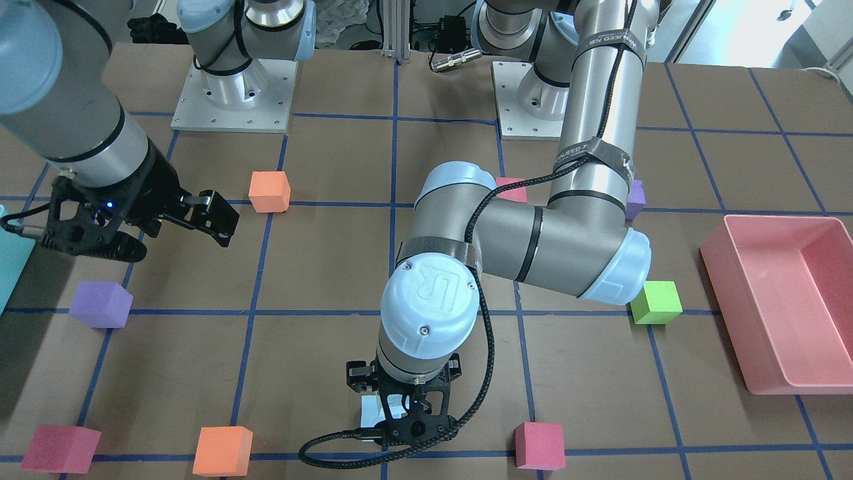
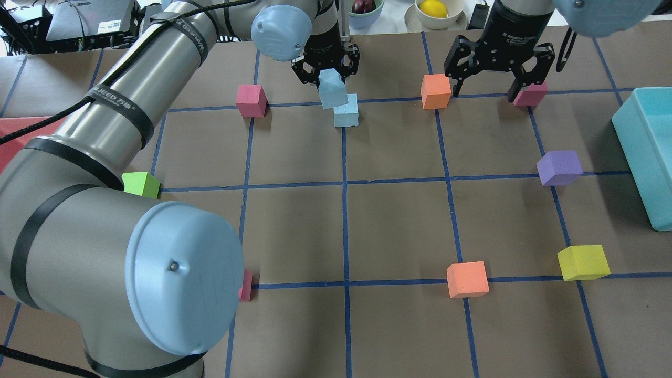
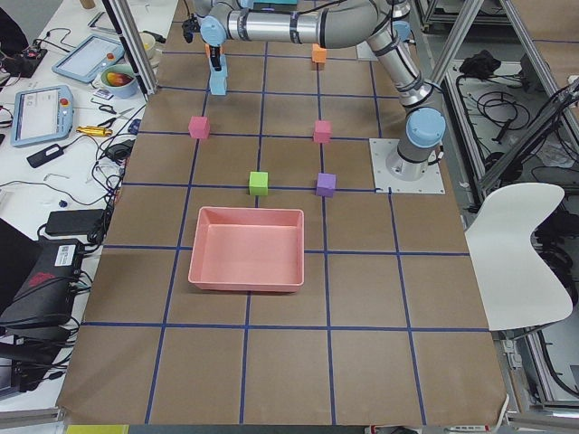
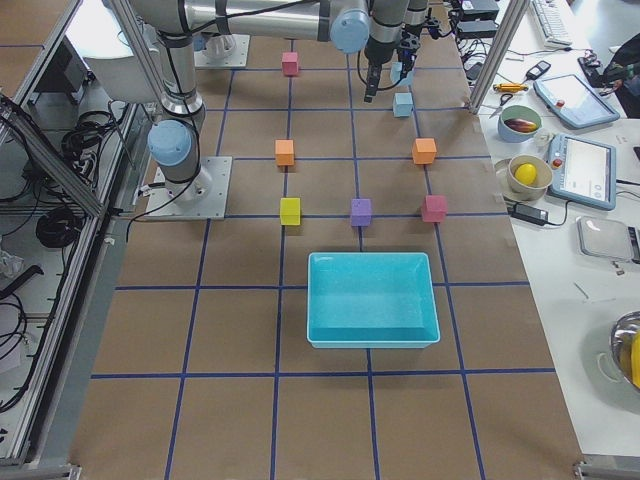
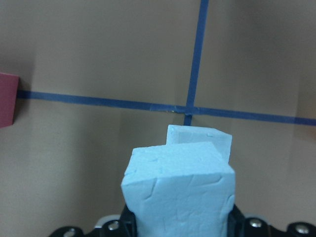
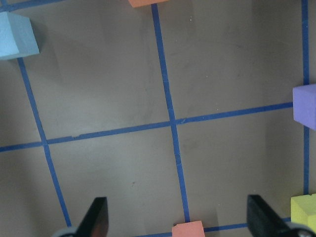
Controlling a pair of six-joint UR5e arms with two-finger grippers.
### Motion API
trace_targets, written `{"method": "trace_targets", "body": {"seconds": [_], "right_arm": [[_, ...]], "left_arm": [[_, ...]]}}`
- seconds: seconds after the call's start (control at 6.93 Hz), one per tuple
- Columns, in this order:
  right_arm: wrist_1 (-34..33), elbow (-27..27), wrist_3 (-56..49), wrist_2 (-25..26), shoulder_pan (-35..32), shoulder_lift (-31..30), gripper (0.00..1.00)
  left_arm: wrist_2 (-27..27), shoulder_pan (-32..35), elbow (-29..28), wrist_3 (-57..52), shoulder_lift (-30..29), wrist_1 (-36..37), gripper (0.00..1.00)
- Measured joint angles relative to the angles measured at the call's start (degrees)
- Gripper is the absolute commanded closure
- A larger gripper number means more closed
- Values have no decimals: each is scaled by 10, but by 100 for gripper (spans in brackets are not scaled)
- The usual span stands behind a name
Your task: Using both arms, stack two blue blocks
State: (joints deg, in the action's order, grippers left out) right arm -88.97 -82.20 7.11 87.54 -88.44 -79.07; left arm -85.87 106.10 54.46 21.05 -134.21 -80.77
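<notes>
My left gripper [image 2: 326,79] is shut on a pale blue block [image 2: 332,90] and holds it slightly tilted, well above the table at the far middle. The second blue block [image 2: 346,112] rests on the table right beside and partly under it. In the left wrist view the held block [image 5: 177,192] fills the lower middle and the resting block [image 5: 202,140] peeks out behind it. My right gripper [image 2: 485,86] is open and empty, hovering between an orange cube [image 2: 436,91] and a pink cube [image 2: 530,95]. In its wrist view the resting blue block [image 6: 15,34] shows at top left.
A teal bin [image 2: 646,152] stands at the right, and a pink bin [image 1: 780,313] at the robot's left. Scattered cubes: purple [image 2: 559,168], yellow [image 2: 583,262], orange [image 2: 467,279], green [image 2: 140,184], pink [image 2: 251,101]. My left arm's elbow [image 2: 184,273] looms over the near left.
</notes>
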Motion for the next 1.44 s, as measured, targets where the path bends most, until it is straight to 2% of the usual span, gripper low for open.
{"method": "trace_targets", "body": {"seconds": [0.43, 1.44], "right_arm": [[-8, -21, -3, -2, -2, -27, 0], [29, -16, -5, 15, -2, -42, 0]], "left_arm": [[-2, 11, -19, -11, -27, 2, 100], [-4, 11, -38, -10, -53, 16, 100]]}}
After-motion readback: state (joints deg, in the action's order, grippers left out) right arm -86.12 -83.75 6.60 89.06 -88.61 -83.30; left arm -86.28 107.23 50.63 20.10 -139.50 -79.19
